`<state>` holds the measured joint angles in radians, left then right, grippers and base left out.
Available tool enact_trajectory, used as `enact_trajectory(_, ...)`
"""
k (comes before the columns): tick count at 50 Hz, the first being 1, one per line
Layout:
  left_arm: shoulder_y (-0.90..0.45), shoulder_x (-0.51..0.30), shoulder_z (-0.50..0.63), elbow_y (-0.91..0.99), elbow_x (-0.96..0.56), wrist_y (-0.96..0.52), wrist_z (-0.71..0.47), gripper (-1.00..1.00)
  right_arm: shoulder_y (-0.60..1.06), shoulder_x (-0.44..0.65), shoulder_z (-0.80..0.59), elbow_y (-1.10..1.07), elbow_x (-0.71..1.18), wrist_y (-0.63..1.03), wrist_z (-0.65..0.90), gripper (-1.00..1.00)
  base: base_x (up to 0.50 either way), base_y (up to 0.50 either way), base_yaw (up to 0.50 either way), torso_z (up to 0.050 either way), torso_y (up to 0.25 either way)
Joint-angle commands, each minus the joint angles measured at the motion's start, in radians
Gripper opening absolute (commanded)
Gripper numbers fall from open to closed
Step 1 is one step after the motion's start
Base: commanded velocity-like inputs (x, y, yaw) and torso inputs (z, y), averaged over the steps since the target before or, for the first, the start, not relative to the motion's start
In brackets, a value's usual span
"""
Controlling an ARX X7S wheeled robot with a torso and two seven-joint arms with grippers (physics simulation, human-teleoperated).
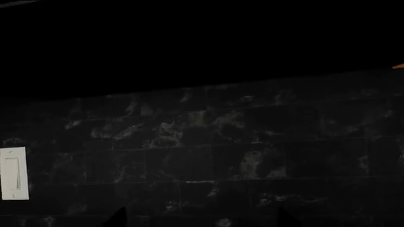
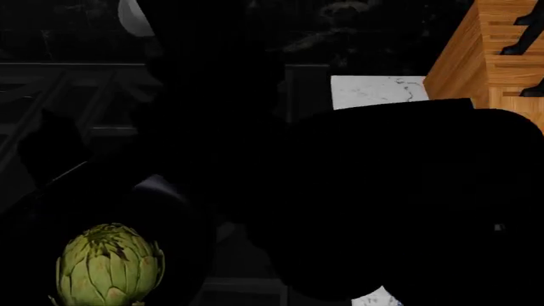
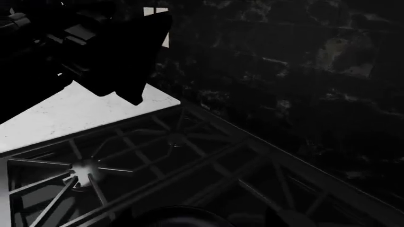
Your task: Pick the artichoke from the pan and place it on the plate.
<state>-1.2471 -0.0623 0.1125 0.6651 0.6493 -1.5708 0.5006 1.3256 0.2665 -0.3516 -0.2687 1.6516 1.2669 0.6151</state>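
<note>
The yellow-green artichoke (image 2: pixel 109 264) stands upright at the lower left of the head view, in deep shadow. I cannot make out the black pan around it. A small white patch with a trace of blue (image 2: pixel 380 298) at the bottom edge may be the plate; I cannot tell. Black arm shapes (image 2: pixel 365 204) fill the middle and right of the head view and hide both grippers there. In the left wrist view two dark fingertips (image 1: pixel 117 217) stand far apart with nothing between them, facing a tiled wall. The right gripper's jaws do not show clearly.
Stove grates (image 3: pixel 189 161) run beside a white marble counter (image 3: pixel 75 113), which also shows in the head view (image 2: pixel 378 91). A wooden knife block (image 2: pixel 497 57) stands at the back right. The dark tiled backsplash (image 1: pixel 208 142) carries a white wall switch (image 1: pixel 14 173).
</note>
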Motion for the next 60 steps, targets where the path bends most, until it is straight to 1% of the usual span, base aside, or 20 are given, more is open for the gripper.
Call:
enact_trajectory(1, 0.005, 0.017, -0.03, -0.055, 0.022, 0.052, 0.027, 1.0, -0.017, -0.075, -0.022, 0.046, 0.102, -0.023, 0.046, 1.0, 0.0, 0.0, 0.0, 0.0, 0.0)
enact_trajectory(5, 0.005, 0.015, -0.021, -0.048, 0.026, 0.042, 0.03, 1.0, -0.021, -0.076, -0.034, 0.062, 0.121, -0.023, 0.048, 1.0, 0.0, 0.0, 0.0, 0.0, 0.0)
enact_trajectory(15, 0.004, 0.017, -0.024, -0.052, 0.032, 0.044, 0.036, 1.0, -0.035, -0.081, -0.074, 0.103, 0.235, -0.033, 0.122, 1.0, 0.0, 0.0, 0.0, 0.0, 0.0)
enact_trajectory(35, 0.033, 0.017, -0.051, -0.053, 0.02, 0.066, 0.022, 1.0, -0.056, -0.052, -0.109, 0.113, 0.218, -0.03, 0.106, 1.0, 0.0, 0.0, 0.0, 0.0, 0.0)
enact_trajectory(49, 0.058, 0.018, -0.08, -0.069, -0.01, 0.108, 0.002, 1.0, -0.054, -0.051, -0.136, 0.148, 0.163, -0.026, 0.047, 1.0, 0.0, 0.0, 0.0, 0.0, 0.0)
enact_trajectory(60, 0.069, 0.007, -0.091, -0.063, -0.028, 0.109, -0.004, 1.0, -0.071, -0.057, -0.165, 0.153, 0.114, -0.028, 0.003, 1.0, 0.0, 0.0, 0.0, 0.0, 0.0)
